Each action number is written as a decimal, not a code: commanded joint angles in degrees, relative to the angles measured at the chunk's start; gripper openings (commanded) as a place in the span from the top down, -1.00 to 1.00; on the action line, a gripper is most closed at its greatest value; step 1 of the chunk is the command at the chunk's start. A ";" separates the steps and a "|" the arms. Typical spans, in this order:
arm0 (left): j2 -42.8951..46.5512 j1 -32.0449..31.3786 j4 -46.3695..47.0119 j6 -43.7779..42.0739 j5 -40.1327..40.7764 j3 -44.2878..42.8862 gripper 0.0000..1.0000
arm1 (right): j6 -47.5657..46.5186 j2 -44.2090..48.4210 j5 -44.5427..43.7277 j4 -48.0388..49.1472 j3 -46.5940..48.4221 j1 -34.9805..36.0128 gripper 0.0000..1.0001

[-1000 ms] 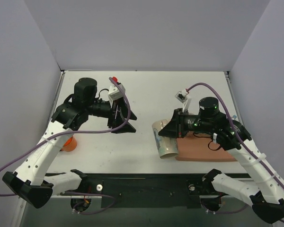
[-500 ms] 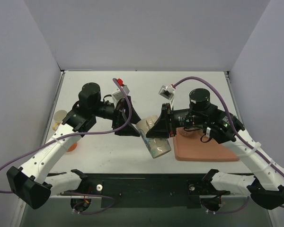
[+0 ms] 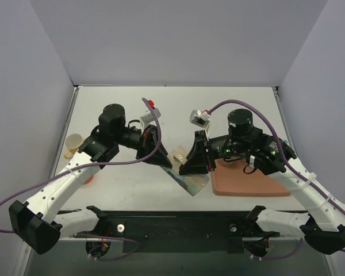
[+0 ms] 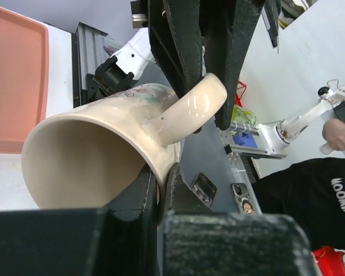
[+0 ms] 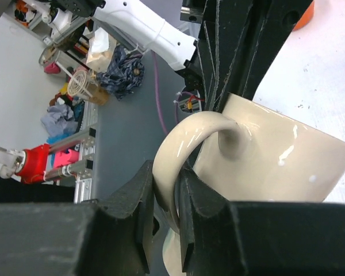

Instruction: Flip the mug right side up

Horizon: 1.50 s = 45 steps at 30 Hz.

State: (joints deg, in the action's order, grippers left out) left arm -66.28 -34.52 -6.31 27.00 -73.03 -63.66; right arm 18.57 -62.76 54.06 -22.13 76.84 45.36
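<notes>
A: Looking for the cream glazed mug (image 3: 191, 181) with the printed band.

B: Found at the middle of the near side of the white worktop (image 3: 230, 109), caught between the two hands. Tipped well over, nearly on its side, mouth turned toward the left arm, base down toward the near edge. Held up well clear of the worktop.

A: And the left hand (image 3: 165, 163)?

B: Closed tight on the rim. In the left wrist view, the left hand (image 4: 160, 192) pinching the wall of the mug (image 4: 92, 155) at the lip, one finger inside the mouth and one outside, just beside the root of the looped handle (image 4: 190, 109).

A: Right hand (image 3: 187, 165)?

B: Closed too, and gripping the handle. In the right wrist view, the looped handle (image 5: 178, 144) running down into the right hand (image 5: 165, 172), squeezed from both sides, with the mug (image 5: 276, 161) body off to the right. From the left wrist view, the same black fingers (image 4: 178, 46) straddling the handle from above.

A: Anything else on the worktop?

B: A flat salmon-pink board (image 3: 250, 181) just right of the mug, partly under the right arm. A small orange object (image 3: 87, 179) near the left edge, half hidden behind the left arm. A pale beige cup (image 3: 73, 141) further back along that edge. All three well apart from both hands.
</notes>
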 commanded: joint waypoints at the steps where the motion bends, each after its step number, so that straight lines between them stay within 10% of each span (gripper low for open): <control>1: 1.95 -1.34 0.33 -1.34 -0.88 -0.77 1.00 | 0.07 0.71 -2.99 9.13 0.08 -3.87 1.00; 4: 1.77 -0.20 -13.30 -11.91 8.03 -3.04 1.00 | -0.89 2.37 -13.92 5.54 -5.27 -8.26 1.00; 9: -0.07 0.24 -36.12 -29.99 35.46 -10.86 1.00 | -3.28 3.70 -40.67 0.69 -11.88 -8.72 -0.12; 15: -2.62 5.33 -43.16 -34.38 62.61 -12.89 1.00 | 0.50 3.08 -50.18 -1.95 -13.38 -8.63 -0.83; 27: -13.34 24.49 -34.57 -46.95 85.85 -7.71 1.00 | 2.44 4.58 -56.87 -3.00 -15.67 -8.19 -0.89; 45: -21.34 31.53 -33.16 -42.91 73.39 -7.27 1.00 | 3.32 7.04 -61.97 -4.85 -17.34 -8.63 -0.89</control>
State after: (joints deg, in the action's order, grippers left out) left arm -87.66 -3.44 -43.88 -16.99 3.57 -69.89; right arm 21.45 -57.08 -5.15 -25.93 60.40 36.82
